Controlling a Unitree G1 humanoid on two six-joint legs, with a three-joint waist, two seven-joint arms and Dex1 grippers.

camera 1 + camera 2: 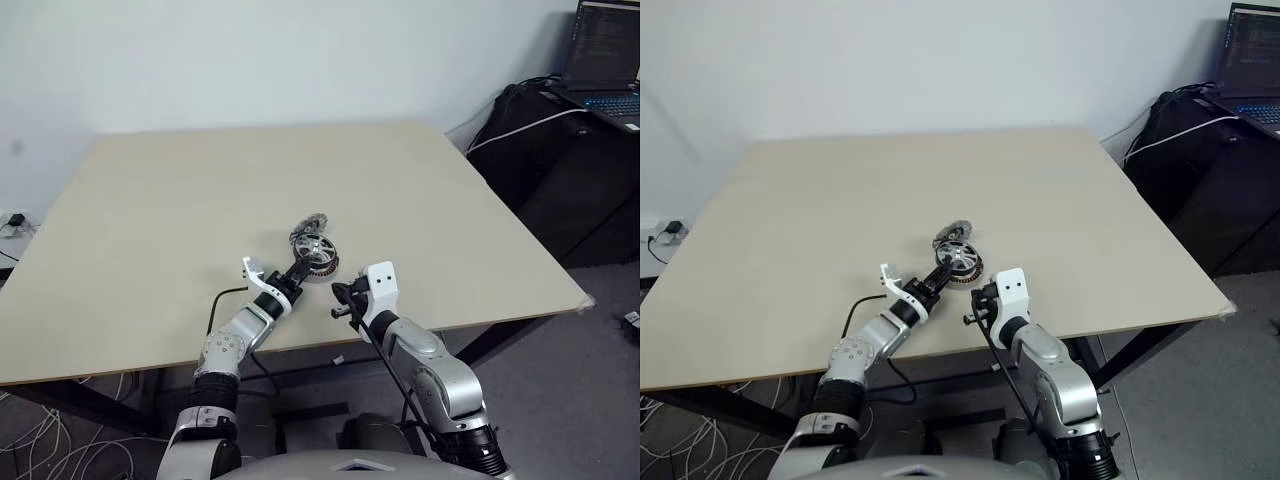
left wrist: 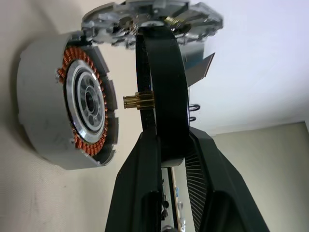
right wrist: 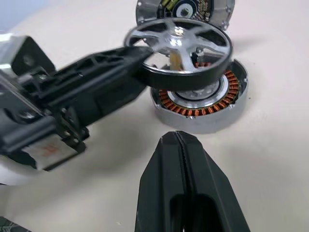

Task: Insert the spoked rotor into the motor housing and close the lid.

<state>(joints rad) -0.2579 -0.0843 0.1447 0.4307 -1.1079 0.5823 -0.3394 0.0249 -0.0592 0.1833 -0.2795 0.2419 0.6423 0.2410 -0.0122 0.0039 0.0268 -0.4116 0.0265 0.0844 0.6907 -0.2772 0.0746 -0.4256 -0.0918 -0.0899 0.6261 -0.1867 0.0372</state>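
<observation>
tabletop (image 1: 180, 200): pale beige board, plain and mostly bare, with all the action bunched near its front edge

room: white wall behind, and off at about 2 o'clock from the parts a dark stand with an open laptop (image 1: 608, 62) and a white cable draped over it; loose cables on the floor under the tabletop's left corner

left claw (image 3: 140, 65): pinching the spoked rotor (image 3: 177, 44) by its black rim, reaching in level from about 7 o'clock

spoked rotor: held flat just above the motor housing (image 3: 199, 102), not seated in it; looks a bit off-centre, shifted toward the left claw's side

motor housing: sitting on the tabletop, copper windings facing up

lid (image 3: 186, 10): standing up on its edge right behind the housing at roughly 12 o'clock, close to it; can't tell if they touch

right claw (image 3: 179, 140): fingers pressed together, holding nothing, parked just short of the housing at about 5 o'clock

head views: give the overall layout, but the three parts blur into one little cluster (image 1: 314, 248)

left wrist view: shows the rotor edge-on with a small brass pinion (image 2: 138, 101) sticking out toward the housing's silver centre, plus a clear gap between them

right wrist view: shows the rotor's silver spokes and hub from above, and the left claw's black fingers (image 3: 104, 72) on the rim
</observation>
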